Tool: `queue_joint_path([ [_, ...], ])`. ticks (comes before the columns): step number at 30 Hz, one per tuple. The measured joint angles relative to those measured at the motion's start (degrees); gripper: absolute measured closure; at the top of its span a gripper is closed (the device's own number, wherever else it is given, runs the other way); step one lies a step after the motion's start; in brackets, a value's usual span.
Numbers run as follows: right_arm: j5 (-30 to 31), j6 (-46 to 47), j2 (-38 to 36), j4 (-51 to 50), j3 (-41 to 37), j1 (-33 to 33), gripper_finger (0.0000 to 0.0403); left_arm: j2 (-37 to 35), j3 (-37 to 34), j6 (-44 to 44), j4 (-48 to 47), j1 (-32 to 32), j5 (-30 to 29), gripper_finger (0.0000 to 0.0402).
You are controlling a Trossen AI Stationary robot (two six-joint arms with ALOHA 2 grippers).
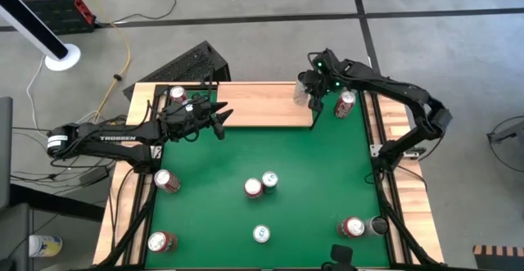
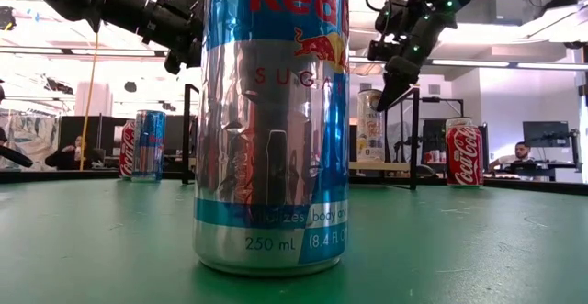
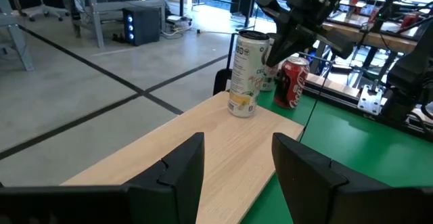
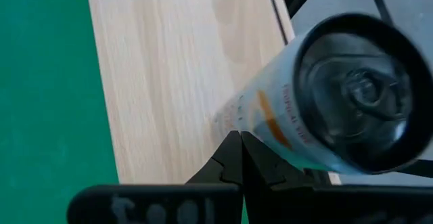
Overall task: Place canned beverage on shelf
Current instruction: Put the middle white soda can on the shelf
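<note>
A pale can (image 3: 245,74) stood on the shelf's (image 1: 262,103) right end; the right gripper (image 1: 313,101), pinched shut and empty, hung beside it. The left gripper (image 1: 219,117) hovered part-open and empty, so next probably came fetching another can.

The desk (image 1: 286,214) is green, edged in pale wood. The shelf (image 1: 262,103) is light wood with black wire ends. On it stands a white can (image 3: 243,75) (yellow and green print); beside it a red can (image 3: 292,82). Nearest, a blue-and-silver can (image 2: 273,120).
</note>
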Motion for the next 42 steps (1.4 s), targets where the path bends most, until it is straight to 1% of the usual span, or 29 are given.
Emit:
queue_joint_path([
  [11,0.3,-1.1,-0.1,4.9,0.0,-0.5,0.0385,0.0,0.0,0.0,0.0,0.0,0.0,0.0243],
  [18,3.0,-2.8,-0.1,4.8,0.0,-0.5,0.0385,0.0,0.0,0.0,0.0,0.0,0.0,0.0243],
  [24,3.5,-3.0,-0.1,5.6,0.0,-0.5,0.0385,0.0,0.0,0.0,0.0,0.0,0.0,0.0243],
  [30,6.3,-3.1,-0.1,7.4,0.0,-0.5,0.0385,0.0,0.0,0.0,0.0,0.0,0.0,0.0243],
  [33,6.2,-3.1,-0.1,7.0,0.0,-0.9,0.0385,0.0,0.0,0.0,0.0,0.0,0.0,0.0243],
  [37,3.4,-3.1,-0.1,6.1,0.0,-0.9,0.0385,0.0,0.0,0.0,0.0,0.0,0.0,0.0243],
  [42,3.4,-2.8,0.3,6.7,0.0,-0.7,0.0385,0.0,0.0,0.0,0.0,0.0,0.0,0.0243],
])
